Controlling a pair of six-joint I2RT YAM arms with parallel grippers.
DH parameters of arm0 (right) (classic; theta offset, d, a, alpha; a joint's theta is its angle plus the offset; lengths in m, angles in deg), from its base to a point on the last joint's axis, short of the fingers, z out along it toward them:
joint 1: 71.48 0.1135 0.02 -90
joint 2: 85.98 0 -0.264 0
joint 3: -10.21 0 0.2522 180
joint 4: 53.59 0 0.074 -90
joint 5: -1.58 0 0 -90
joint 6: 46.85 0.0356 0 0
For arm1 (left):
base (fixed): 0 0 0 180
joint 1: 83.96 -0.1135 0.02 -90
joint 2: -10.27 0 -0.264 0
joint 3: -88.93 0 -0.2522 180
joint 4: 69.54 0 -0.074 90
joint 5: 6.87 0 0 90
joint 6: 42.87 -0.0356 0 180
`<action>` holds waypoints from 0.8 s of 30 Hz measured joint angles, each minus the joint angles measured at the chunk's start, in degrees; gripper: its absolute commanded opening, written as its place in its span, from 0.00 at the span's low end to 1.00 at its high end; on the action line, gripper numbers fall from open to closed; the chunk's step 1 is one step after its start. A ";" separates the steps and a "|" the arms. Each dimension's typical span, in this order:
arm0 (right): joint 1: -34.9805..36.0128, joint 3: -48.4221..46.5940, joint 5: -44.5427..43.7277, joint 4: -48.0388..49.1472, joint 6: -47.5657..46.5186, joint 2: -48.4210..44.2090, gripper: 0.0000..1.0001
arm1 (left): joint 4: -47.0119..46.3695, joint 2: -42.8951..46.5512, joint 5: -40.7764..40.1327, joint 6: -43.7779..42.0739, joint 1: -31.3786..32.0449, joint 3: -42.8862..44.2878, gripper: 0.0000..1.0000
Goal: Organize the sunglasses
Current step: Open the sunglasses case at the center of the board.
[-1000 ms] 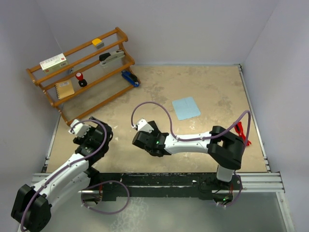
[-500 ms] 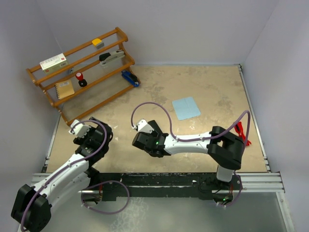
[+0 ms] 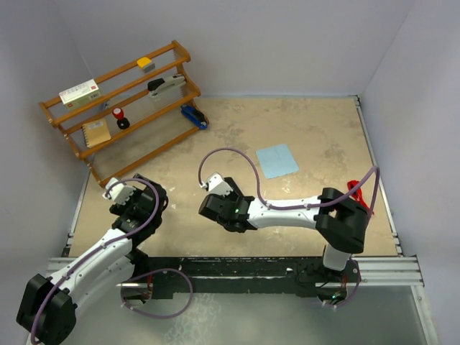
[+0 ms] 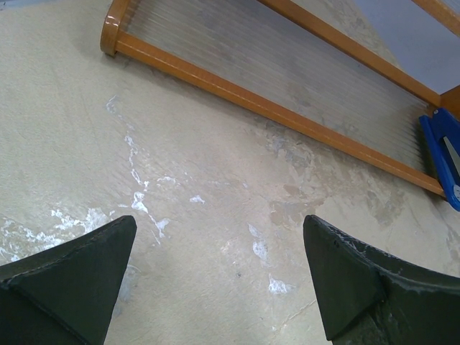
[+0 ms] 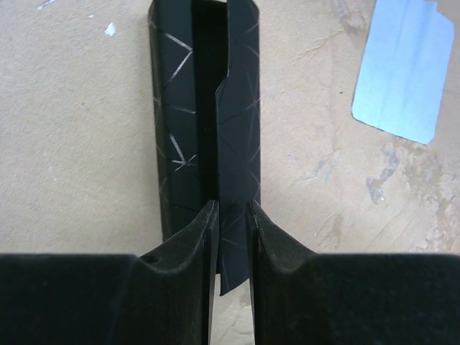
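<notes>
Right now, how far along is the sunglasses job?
Done: nothing stowed; the sunglasses lie on the table beside the right arm. In hand: the right gripper is slightly open over the flap of the black case; the left gripper hangs open. Left: open the case, load the sunglasses, close it. The blue cloth lies flat.

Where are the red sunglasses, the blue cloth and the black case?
sunglasses (image 3: 357, 192): top view, visible red frame.
blue cloth (image 3: 277, 160): top view, its centre.
black case (image 5: 172, 108): right wrist view, left panel.
</notes>
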 measured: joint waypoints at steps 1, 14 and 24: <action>-0.17 0.00 -0.37 -0.13 0.04 -0.13 0.25 | 0.00 0.00 0.07 0.00 0.00 0.00 0.97; -9.09 4.00 -0.70 0.59 0.28 -3.89 0.26 | 0.00 0.00 0.37 -0.52 0.00 0.00 0.97; -11.43 5.16 0.92 3.43 0.07 -2.10 0.27 | 0.15 0.02 0.35 -1.60 0.00 0.20 0.97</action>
